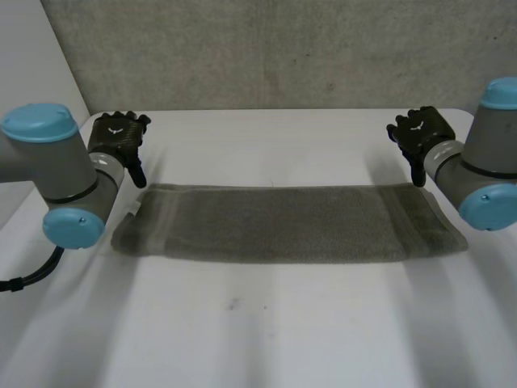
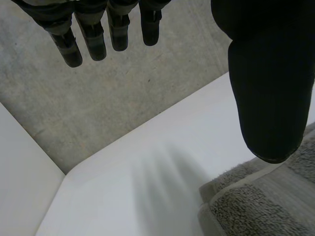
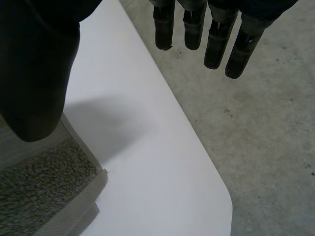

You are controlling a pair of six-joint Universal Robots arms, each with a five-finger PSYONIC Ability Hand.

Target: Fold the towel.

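Towel (image 1: 283,225) lies flat; left hand (image 1: 117,137) by its left end, right hand (image 1: 420,133) by its right; both spread, apparently untouching.

The table (image 1: 266,339) is viewed from above and behind, on the centre line, at middle range; the whole towel (image 1: 283,222), the left hand (image 1: 119,136) and the right hand (image 1: 420,133) are taken in. Each wrist view is taken at close range along its own hand's palm and is directed down at a table corner and the floor (image 2: 98,108) beyond. One towel end is shared by each with the head view.
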